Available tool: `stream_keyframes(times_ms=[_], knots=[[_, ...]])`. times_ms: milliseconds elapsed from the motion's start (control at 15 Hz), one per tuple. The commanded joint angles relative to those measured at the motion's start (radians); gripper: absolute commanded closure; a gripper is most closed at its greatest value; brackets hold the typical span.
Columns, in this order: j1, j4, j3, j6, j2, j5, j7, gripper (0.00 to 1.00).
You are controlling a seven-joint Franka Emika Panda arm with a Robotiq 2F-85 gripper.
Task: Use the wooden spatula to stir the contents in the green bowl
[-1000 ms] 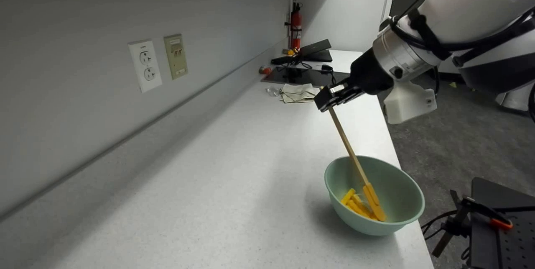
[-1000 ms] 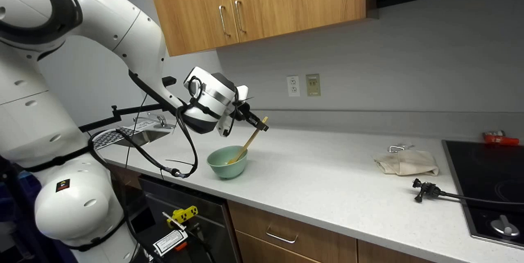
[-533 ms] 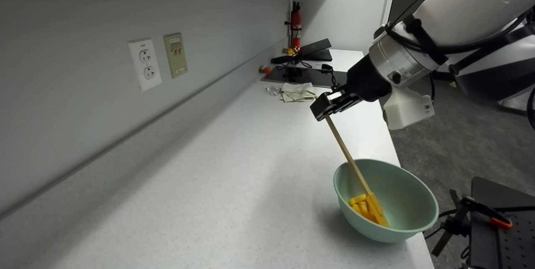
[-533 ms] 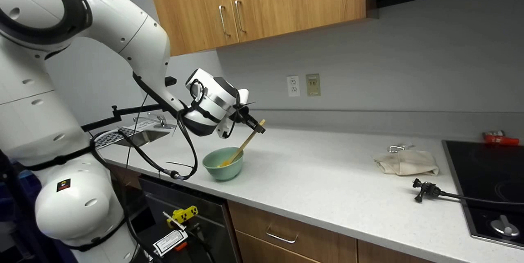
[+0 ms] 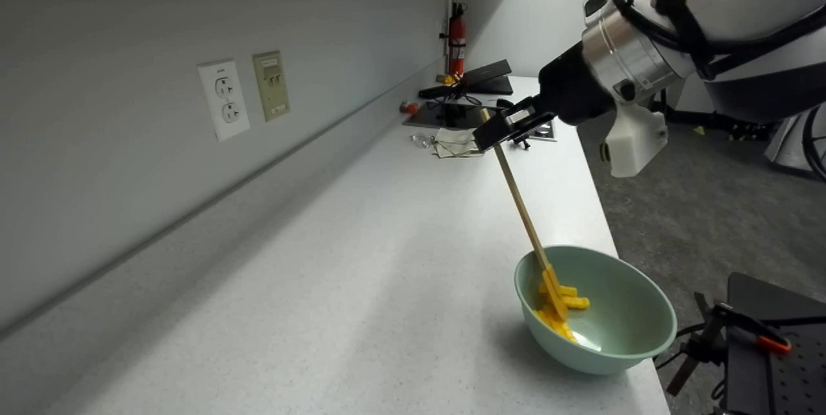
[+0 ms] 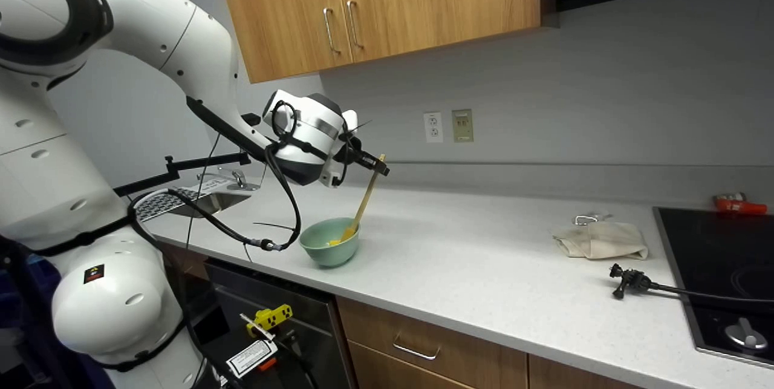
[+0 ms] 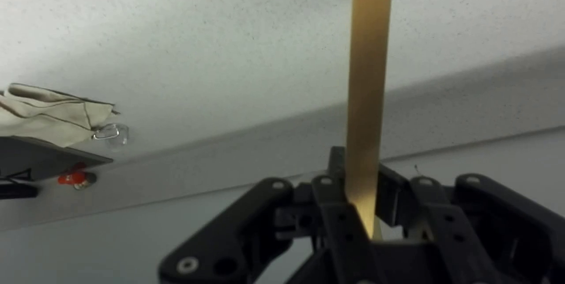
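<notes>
My gripper (image 5: pixel 492 132) is shut on the upper handle of the wooden spatula (image 5: pixel 521 208), above the counter. The gripper (image 6: pixel 380 166) and the spatula (image 6: pixel 365 200) also show in an exterior view. The spatula slants down into the green bowl (image 5: pixel 600 362), which stands upright near the counter's edge; the bowl (image 6: pixel 326 257) shows in both exterior views. The spatula's blade is among the yellow contents (image 5: pixel 576 303), on the wall-side part of the bowl. In the wrist view the handle (image 7: pixel 370 63) runs between the fingers (image 7: pixel 364 182); bowl and contents are out of view there.
A folded cloth (image 6: pixel 601 241) and a black clamp mount (image 6: pixel 632 281) lie by the cooktop (image 6: pixel 725 256). The sink (image 6: pixel 221 202) is behind the arm. Wall cabinets (image 6: pixel 387 8) hang above. The backsplash wall (image 5: pixel 258 176) runs along the counter.
The bowl moved slightly toward the counter's front edge, then stayed. My gripper dipped, then rose; the spatula is steeper, its blade nearer the bowl's wall side. The yellow pieces have shifted.
</notes>
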Motion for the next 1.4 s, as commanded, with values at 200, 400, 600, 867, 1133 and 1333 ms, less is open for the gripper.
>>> stream_keyframes(times_ms=[200,400,600,867,1133,1333], knots=[[0.002,-0.005,0.015,0.000,-0.034,-0.116,0.073,0.98],[-0.002,-0.010,0.003,0.040,0.005,-0.064,0.040,0.98],[-0.003,0.007,-0.008,0.086,0.039,-0.028,0.032,0.98],[-0.003,0.055,-0.008,0.123,0.042,-0.051,0.055,0.98],[-0.004,0.098,-0.007,0.160,0.028,-0.070,0.069,0.98],[-0.006,0.092,-0.011,0.181,0.025,-0.059,0.059,0.98]])
